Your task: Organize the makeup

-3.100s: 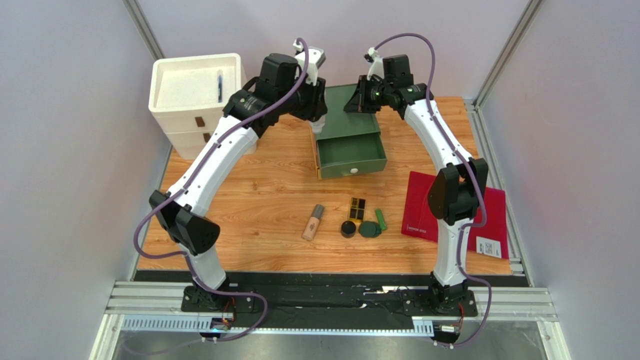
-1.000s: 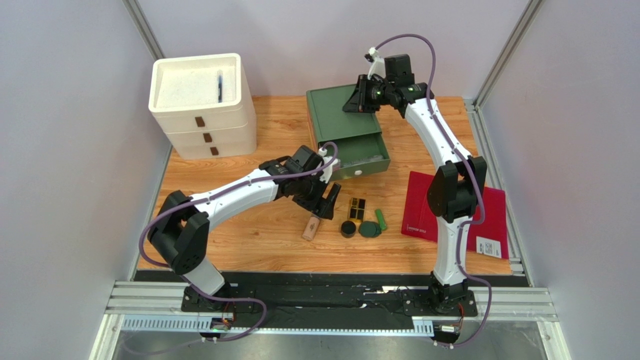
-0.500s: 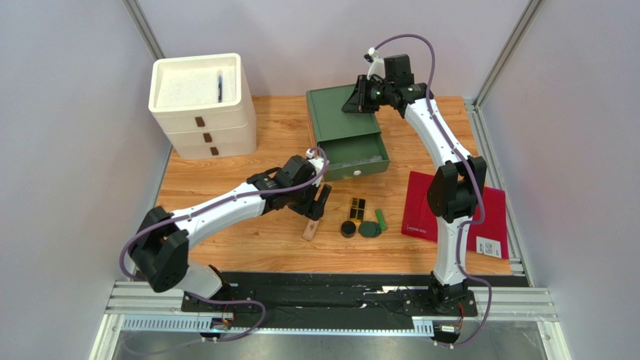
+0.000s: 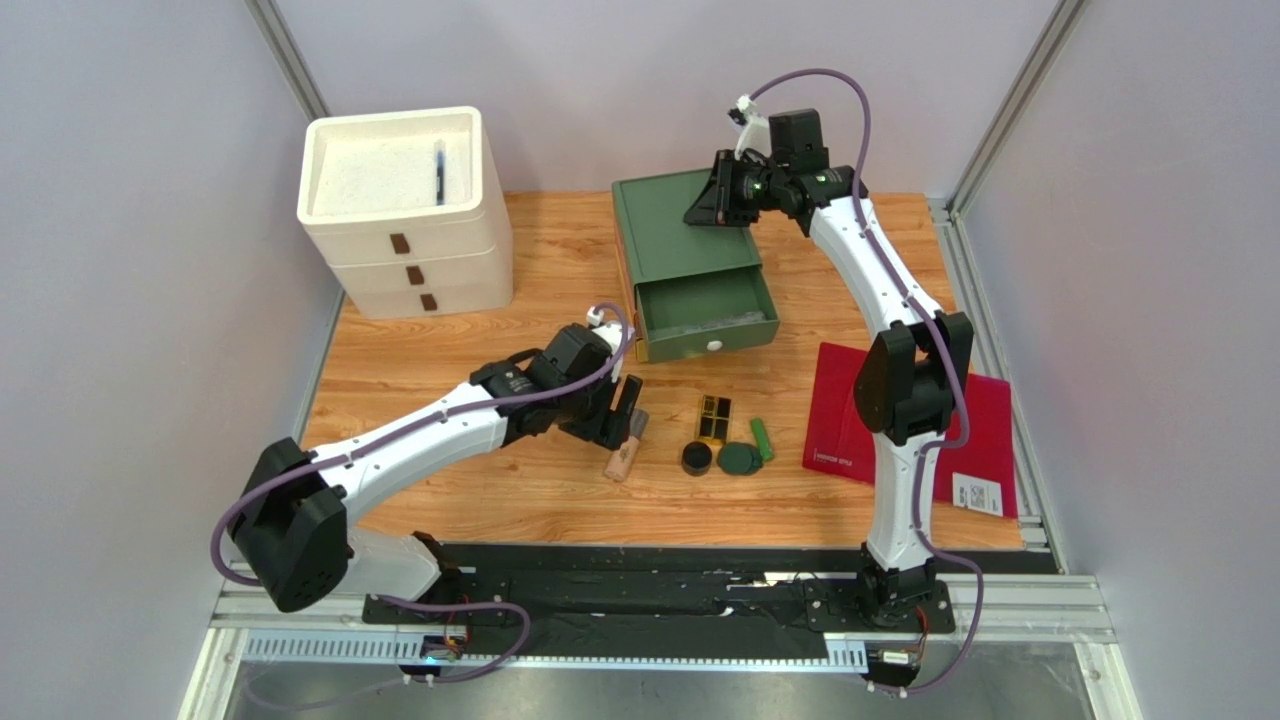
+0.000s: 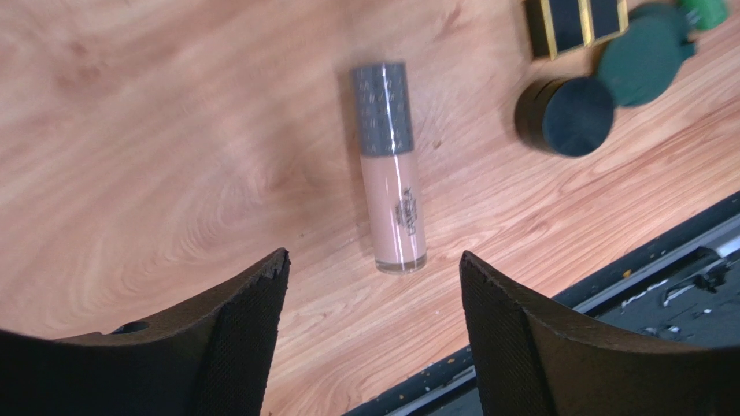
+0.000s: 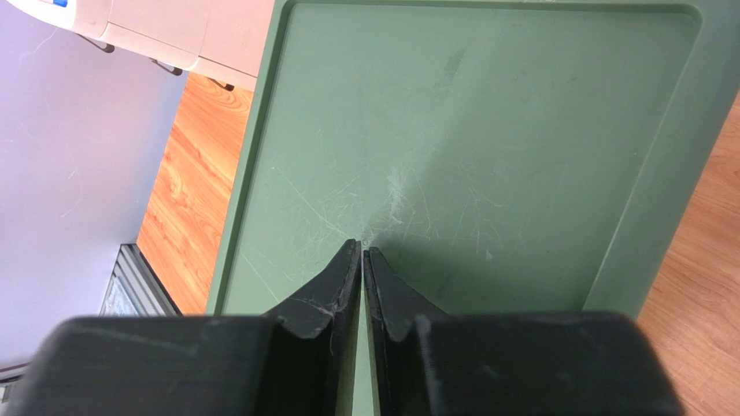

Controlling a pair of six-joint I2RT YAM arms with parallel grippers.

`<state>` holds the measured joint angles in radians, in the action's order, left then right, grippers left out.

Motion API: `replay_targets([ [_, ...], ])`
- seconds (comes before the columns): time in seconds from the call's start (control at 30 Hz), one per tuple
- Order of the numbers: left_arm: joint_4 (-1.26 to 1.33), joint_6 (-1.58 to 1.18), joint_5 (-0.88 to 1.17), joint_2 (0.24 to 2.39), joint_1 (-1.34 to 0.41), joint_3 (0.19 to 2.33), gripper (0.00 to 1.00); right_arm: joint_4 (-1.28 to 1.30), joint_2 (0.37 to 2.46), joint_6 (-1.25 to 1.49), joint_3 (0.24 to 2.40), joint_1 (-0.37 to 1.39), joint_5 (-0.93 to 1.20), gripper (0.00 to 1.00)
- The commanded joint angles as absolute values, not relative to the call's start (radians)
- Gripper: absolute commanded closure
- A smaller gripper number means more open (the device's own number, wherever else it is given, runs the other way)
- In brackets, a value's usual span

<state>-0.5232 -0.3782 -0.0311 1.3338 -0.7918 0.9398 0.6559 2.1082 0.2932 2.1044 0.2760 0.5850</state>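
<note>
The left pincer (image 5: pixel 373 260) is spread wide above the wood-grain worktop (image 4: pixel 451 375). Its two dark, finely textured fingers (image 5: pixel 247 325) frame the beige tube (image 5: pixel 395 208) without touching it. The tube lies flat, a slim cylinder with clear walls over beige contents and a ribbed grey cap (image 5: pixel 382 108) pointing away from the arm bases.

The other cosmetics are clustered to the tube's right:
- The round black jar (image 5: pixel 564 115) has a matte lid and sits just beside the dark green round compact (image 5: pixel 644 56).
- The black-and-gold rectangular case (image 4: pixel 715 416) lies just beyond the jar and compact.
- The bright green stick (image 4: pixel 762 440) is at the right of the group.

The right pincer (image 6: pixel 361 256) is pressed together and holds nothing. Its tips sit at the scratched, smooth top of the green drawer box (image 6: pixel 486 130), though actual contact is hard to judge. The box's drawer (image 4: pixel 703 312) is pulled open. Something pale glints inside, possibly the clear tube, but it is too faint to be sure.

A white three-drawer unit (image 4: pixel 394 210) stands at the far left corner. A flat dark red folder (image 4: pixel 842 413) lies on the right.
</note>
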Motion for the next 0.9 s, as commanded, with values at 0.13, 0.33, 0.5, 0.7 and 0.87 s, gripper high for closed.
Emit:
replay_targets([
  [0.13,-0.376,-0.433,0.127,1.462,-0.785,0.884,0.37,0.718,2.161,0.298,2.062,0.276,0.581,0.86],
  [0.33,-0.291,-0.459,0.158,1.549,-0.785,0.867,0.38,0.718,2.163,0.301,2.057,0.276,0.591,0.86],
  [0.5,-0.278,-0.460,0.153,1.600,-0.785,0.867,0.40,0.715,2.155,0.298,2.043,0.276,0.592,0.86],
  [0.7,-0.296,-0.456,0.137,1.664,-0.785,0.876,0.65,0.715,2.146,0.296,2.039,0.276,0.584,0.86],
  [0.87,-0.359,-0.476,0.025,1.645,-0.785,0.853,1.00,0.715,2.148,0.296,2.045,0.276,0.583,0.86],
])
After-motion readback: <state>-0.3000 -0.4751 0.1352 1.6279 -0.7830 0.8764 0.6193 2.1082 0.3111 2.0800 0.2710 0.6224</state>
